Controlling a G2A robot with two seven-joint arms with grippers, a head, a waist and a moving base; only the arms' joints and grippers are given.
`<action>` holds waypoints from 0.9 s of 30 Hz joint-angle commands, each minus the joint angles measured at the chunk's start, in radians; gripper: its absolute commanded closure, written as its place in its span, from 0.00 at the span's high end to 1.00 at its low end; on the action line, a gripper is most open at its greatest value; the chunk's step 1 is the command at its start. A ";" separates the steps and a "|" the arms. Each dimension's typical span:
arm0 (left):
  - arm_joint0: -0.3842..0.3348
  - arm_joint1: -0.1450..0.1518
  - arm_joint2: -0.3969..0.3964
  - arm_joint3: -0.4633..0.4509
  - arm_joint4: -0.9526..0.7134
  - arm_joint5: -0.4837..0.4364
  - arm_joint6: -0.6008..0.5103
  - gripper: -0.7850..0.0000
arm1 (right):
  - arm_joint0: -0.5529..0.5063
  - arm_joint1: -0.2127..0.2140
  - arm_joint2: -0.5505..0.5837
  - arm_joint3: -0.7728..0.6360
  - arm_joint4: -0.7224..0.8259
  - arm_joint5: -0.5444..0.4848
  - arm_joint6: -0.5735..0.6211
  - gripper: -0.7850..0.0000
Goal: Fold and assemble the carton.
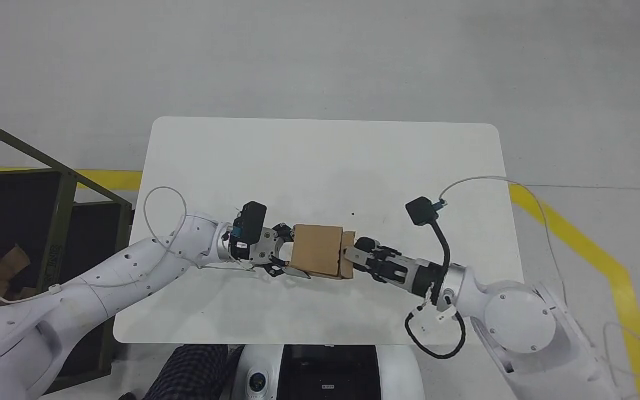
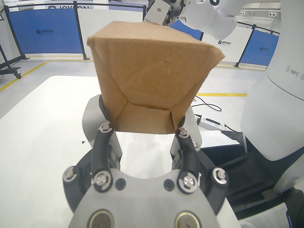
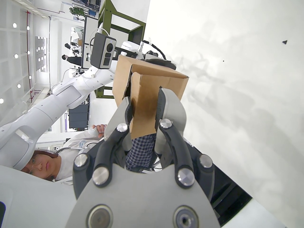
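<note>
The carton [image 1: 320, 250] is hanging between the two tools, over the near middle of the worktop [image 1: 420, 160], and is looking lifted clear of it. The left tool [image 1: 283, 262] is holding one end. In its wrist view the left tool [image 2: 144, 117] is spread wide, with a finger [image 2: 104, 112] pressing on each side of the carton [image 2: 152, 67] where the end flaps are folding inward. The box is sticking straight out ahead of this tool.

The right tool [image 1: 352, 252] is at the opposite end (also showing past the far end of the box, right tool [image 2: 156, 17]). In its own view the right tool [image 3: 144, 100] is set narrow, its fingers closing on a loose flap [image 3: 142, 115] that is pointing back toward the wrist. The rest of the carton [image 3: 152, 79] is lying just beyond the fingertips.

A small black mark [image 1: 352, 212] is sitting on the worktop beyond the right tool.
</note>
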 commanded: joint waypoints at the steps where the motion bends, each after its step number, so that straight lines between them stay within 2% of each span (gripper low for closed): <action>1: 0.000 0.000 0.000 0.000 0.000 0.000 0.000 0.00 | 0.005 0.000 -0.005 -0.002 -0.002 0.005 0.001 0.22; 16: 0.000 0.000 0.000 0.000 0.000 0.000 0.000 0.00 | 0.048 -0.009 -0.048 0.016 0.006 0.032 -0.040 0.17; 18: 0.000 0.000 0.000 0.000 0.000 0.000 0.000 0.00 | 0.050 -0.011 -0.056 0.016 0.014 0.029 -0.044 0.19; 23: 0.000 0.000 0.000 0.000 0.000 0.000 0.000 0.00 | 0.036 -0.011 -0.051 0.015 0.037 0.007 -0.058 0.30; 27: 0.000 0.000 0.000 0.000 0.000 0.000 0.000 0.00 | 0.009 -0.009 -0.033 0.009 0.054 -0.015 -0.063 0.30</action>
